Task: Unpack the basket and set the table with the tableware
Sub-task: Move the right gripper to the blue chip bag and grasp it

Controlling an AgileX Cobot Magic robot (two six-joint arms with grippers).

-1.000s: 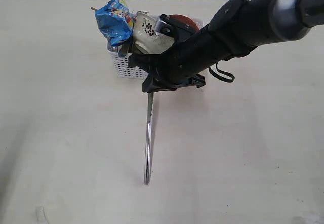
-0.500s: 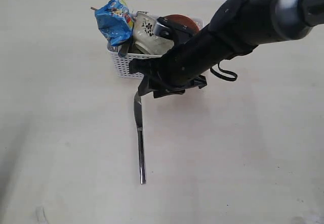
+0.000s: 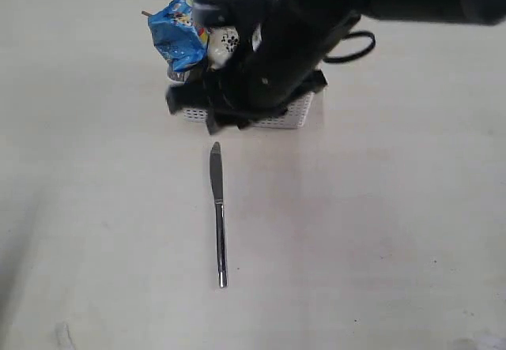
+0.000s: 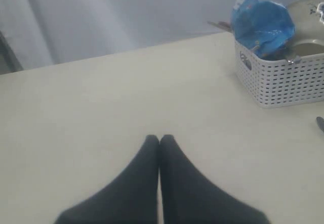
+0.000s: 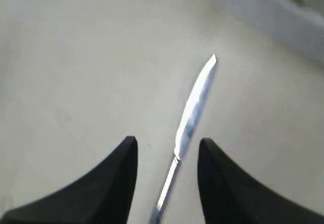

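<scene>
Since the knife lies flat on the surface, seemingly as a place setting, we note right fingers parted, empty, above it; left fingers shut on nothing.

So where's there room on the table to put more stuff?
Big bare table left and right of the knife. It's crowded at the basket, where the blue bag sticks up and the right arm hangs over.
</scene>
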